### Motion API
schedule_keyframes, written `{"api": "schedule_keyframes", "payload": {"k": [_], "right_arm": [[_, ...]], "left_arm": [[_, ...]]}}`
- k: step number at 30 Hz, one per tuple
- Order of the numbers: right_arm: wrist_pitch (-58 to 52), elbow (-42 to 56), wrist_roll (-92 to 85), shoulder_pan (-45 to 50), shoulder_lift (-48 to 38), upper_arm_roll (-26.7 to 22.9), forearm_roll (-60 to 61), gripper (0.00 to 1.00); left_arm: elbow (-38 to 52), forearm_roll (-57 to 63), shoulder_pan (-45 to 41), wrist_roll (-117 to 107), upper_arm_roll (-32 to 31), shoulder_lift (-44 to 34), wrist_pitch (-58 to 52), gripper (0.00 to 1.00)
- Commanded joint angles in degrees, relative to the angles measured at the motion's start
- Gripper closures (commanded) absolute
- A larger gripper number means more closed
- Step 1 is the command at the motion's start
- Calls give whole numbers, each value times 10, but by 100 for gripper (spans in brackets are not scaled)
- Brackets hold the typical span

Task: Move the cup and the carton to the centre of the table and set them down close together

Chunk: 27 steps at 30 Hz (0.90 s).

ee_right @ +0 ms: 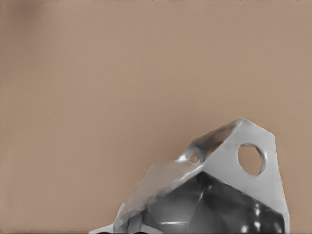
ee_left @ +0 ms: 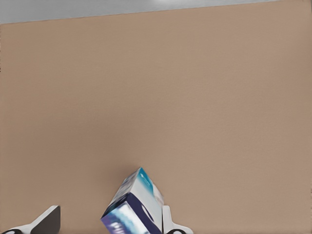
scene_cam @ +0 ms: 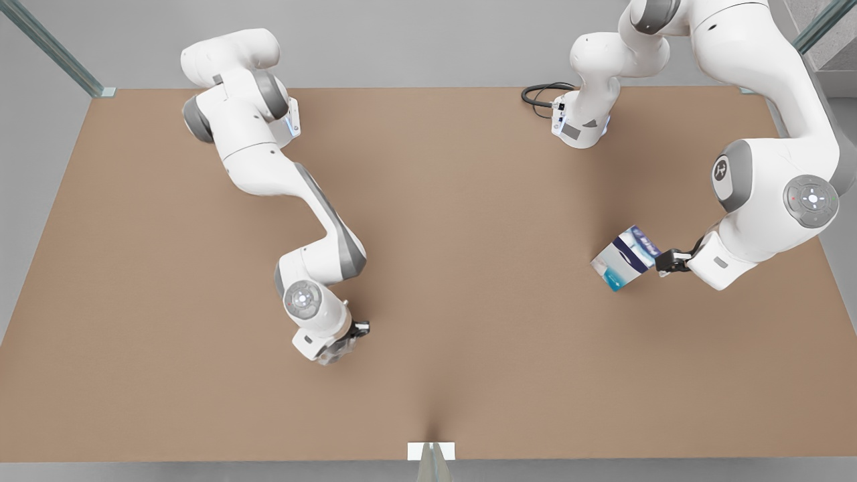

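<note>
Carton [scene_cam: 628, 257] resting on table [scene_cam: 469, 201] well toward front view's right of table centre; left gripper [scene_cam: 671, 260] jaws open around its end. Grip off-centre: may swing, slip. Cup [scene_cam: 333, 351] pinched in right gripper [scene_cam: 348, 338], front-left of table centre; collision risk when both converge.

A pale grey floor [scene_cam: 415, 40] is surrounding the tabletop's far edge and both sides. Glass-green rails [scene_cam: 57, 50] are slanting toward the far corners. A white bracket [scene_cam: 431, 451] is sitting at the near edge's middle. Soft, even light is falling from above.
</note>
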Motion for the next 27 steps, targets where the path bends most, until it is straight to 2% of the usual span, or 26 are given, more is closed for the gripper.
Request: {"api": "schedule_keyframes", "payload": {"k": [1,8,20,21,22,23,24,26,27], "right_arm": [[-1,3,1,2,2,0,-2,79],[3,60,39,49,51,2,-2,79],[42,103,117,120,101,3,-18,79],[43,104,141,120,101,4,-18,73],[43,104,142,120,101,4,-17,60],[44,104,147,121,101,4,-18,29],[46,104,154,123,101,10,-18,19],[58,104,169,123,101,15,-18,5],[68,104,176,124,101,19,-18,4]], "left_arm": [[0,0,0,0,0,0,0,0],[0,1,0,0,1,0,0,0],[0,0,-2,-2,7,1,-1,0],[-1,0,-1,-2,7,1,0,0],[-4,-1,-2,-22,7,2,-1,0],[-23,-14,-2,-51,7,-2,0,0],[-27,-20,-3,-99,10,1,0,0],[-61,-22,-4,-199,10,0,1,0],[-76,-36,-4,-210,10,-3,2,0]]}}
